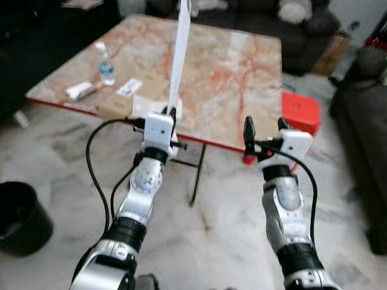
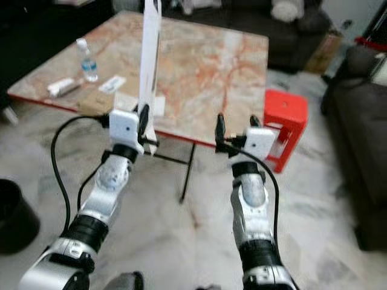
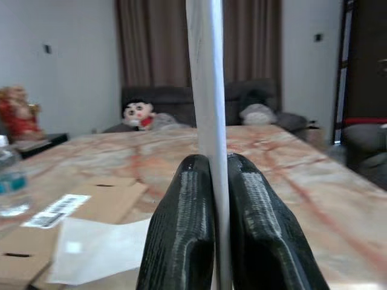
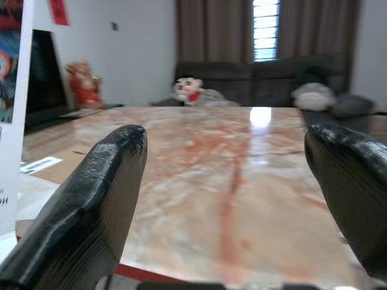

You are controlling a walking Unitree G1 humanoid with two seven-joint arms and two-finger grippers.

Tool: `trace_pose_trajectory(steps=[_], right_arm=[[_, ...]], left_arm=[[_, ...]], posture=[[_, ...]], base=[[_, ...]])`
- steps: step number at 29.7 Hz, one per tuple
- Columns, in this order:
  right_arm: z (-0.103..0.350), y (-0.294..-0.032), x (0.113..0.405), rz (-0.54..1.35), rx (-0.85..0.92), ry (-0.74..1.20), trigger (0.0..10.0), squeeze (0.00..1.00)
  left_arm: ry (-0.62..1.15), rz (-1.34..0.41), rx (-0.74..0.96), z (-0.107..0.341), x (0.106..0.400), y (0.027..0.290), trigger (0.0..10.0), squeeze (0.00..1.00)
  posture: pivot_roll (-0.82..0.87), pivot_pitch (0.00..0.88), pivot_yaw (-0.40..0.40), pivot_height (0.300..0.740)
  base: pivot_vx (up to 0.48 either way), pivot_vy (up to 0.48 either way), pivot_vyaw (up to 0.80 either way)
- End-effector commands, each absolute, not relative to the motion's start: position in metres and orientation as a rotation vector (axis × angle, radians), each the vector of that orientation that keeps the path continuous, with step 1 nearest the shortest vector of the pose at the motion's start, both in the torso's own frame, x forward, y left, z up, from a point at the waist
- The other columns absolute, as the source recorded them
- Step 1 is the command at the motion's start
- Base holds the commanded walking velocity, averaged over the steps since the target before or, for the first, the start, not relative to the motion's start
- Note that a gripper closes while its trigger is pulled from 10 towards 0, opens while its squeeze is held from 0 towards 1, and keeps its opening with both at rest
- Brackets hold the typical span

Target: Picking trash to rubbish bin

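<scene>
My left gripper [image 1: 172, 113] is shut on a large flat printed sheet that stands upright over the near edge of the marble table [image 1: 230, 66]. In the left wrist view the two black fingers [image 3: 184, 211] pinch the sheet [image 3: 207, 90] between them. My right gripper [image 1: 265, 125] hovers open at the table's near right corner, holding nothing; its wrist view shows the jaws wide apart. On the table's left part lie a small water bottle [image 1: 104, 63], a white wrapper [image 1: 81, 90], a flat cardboard piece [image 1: 115, 106] and a white paper sheet [image 3: 97, 249]. A black rubbish bin [image 1: 20, 216] stands on the floor at my lower left.
A red stool [image 1: 300, 112] sits by the table's right corner. Dark sofas line the back and the right side [image 1: 363, 121]. The table's thin black legs [image 1: 198, 178] stand just ahead of my arms. Marble floor lies between me and the bin.
</scene>
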State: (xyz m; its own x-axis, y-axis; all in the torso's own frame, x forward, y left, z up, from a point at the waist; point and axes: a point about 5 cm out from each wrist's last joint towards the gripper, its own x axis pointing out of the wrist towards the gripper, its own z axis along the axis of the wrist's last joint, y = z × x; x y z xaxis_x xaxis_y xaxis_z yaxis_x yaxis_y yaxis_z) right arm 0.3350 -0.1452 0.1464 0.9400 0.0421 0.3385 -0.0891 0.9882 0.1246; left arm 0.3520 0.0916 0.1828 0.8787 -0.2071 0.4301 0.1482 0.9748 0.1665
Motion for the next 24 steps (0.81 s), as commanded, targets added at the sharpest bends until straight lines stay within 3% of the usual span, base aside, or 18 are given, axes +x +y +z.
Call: trace_pose_trajectory(steps=[1,9,24], right_arm=[[0.1481,-0.1473,0.3355,0.062,0.143,-0.344,10.0,0.00],[0.1479,-0.1465,0.3356,0.063,0.144,-0.342,10.0,0.00],[0.1455,-0.1455,0.3352,0.069,0.146,-0.331,10.0,0.00]], left_arm=[[-0.486,-0.200,0.136,0.1890,0.3520,0.0881,10.0,0.00],[-0.485,-0.198,0.136,0.1893,0.3522,0.0884,10.0,0.00],[-0.484,-0.194,0.125,0.1904,0.3528,0.0897,10.0,0.00]], posture=[[0.06,0.125,-0.115,0.740],[0.06,0.124,-0.114,0.740],[0.06,0.127,-0.114,0.740]], base=[[0.000,0.000,0.00],[-0.038,0.000,0.00],[-0.202,0.000,0.00]])
